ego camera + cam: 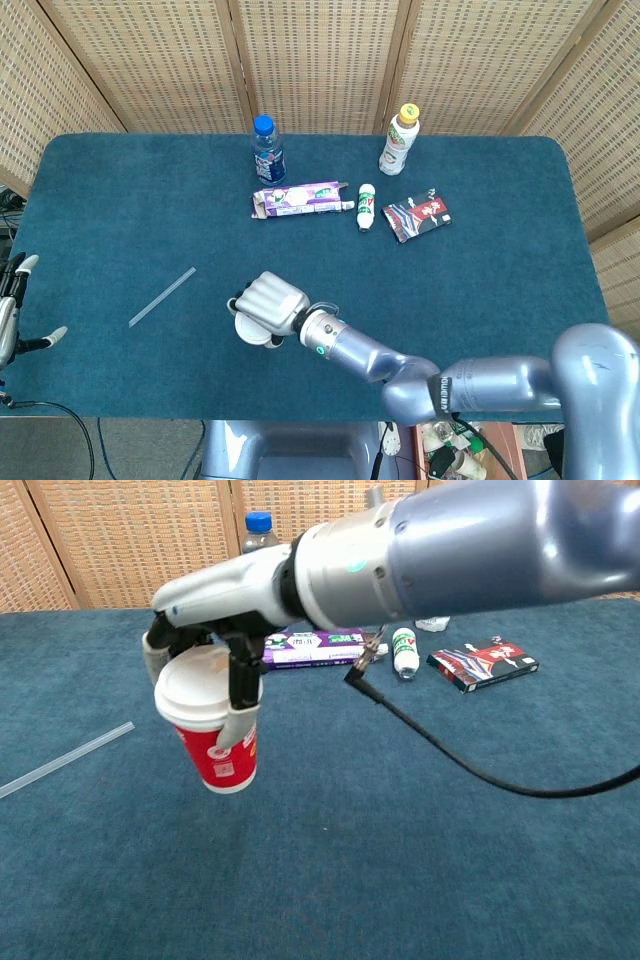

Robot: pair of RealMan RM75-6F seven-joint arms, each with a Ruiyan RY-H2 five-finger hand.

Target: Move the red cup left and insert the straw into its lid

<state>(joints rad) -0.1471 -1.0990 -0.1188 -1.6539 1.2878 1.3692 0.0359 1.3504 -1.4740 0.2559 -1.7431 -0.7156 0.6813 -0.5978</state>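
The right hand grips the red cup from above, fingers wrapped round its white lid, holding it clear of the table at centre-left of the chest view. Cup's near upright, long axis vertical, lid up. Risk: that top-only grip could slip and tip it. The straw lies diagonally, left. Left hand idle, fingers spread.

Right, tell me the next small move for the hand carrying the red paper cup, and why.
Probably lower it and set it down. The right hand grips the red paper cup with the white lid by its rim, near upright and apparently clear of the blue table cloth, already near the clear plastic straw. The left hand waits open at the table edge.
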